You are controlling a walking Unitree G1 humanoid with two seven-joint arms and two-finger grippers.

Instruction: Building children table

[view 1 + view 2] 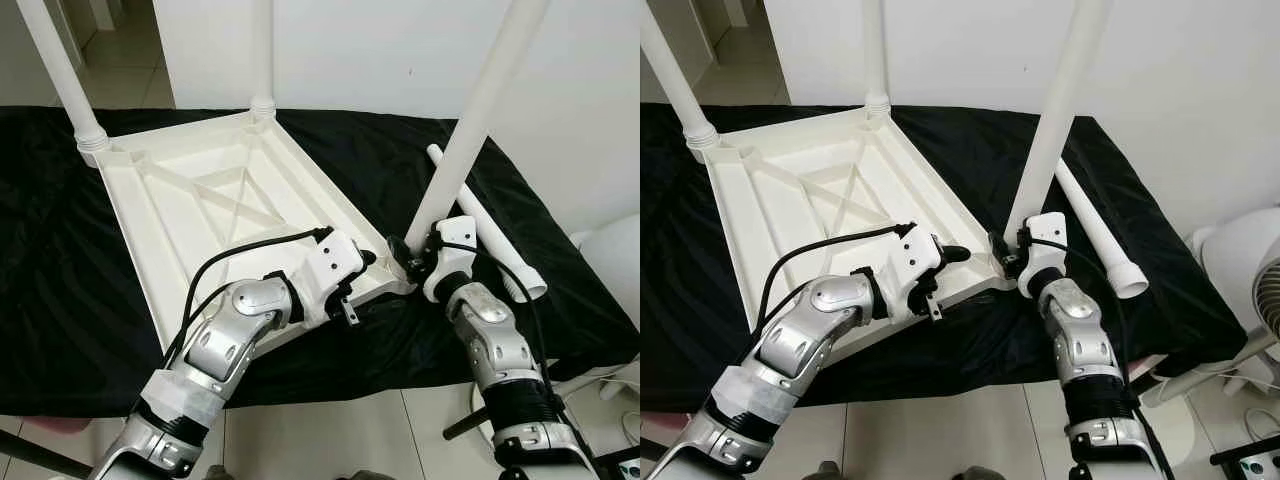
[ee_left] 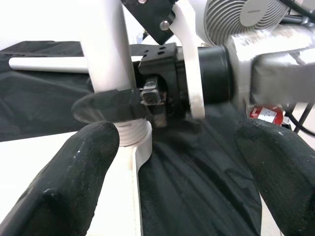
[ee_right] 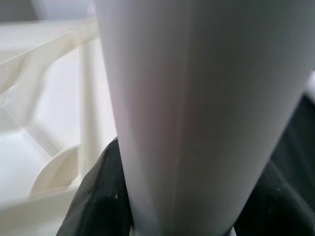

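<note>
1. Right gripper (image 1: 1012, 250): jaws pinching the white table leg (image 1: 1055, 110) just above its corner socket.
2. Left gripper (image 1: 958, 254): jaws spread, beside that corner.
3. Inverted white tabletop (image 1: 200, 205) lies on the black-draped bench (image 1: 40, 300); a spare leg (image 1: 1095, 235) lies near.
4. Judgement: light, stiff, smooth plastic; grip legs low.

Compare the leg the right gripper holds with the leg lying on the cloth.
The held leg stands nearly upright in the tabletop corner, clamped by the right gripper; the loose leg lies flat on the black cloth, ungripped and unattached. Both are white, tapered tubes.
</note>
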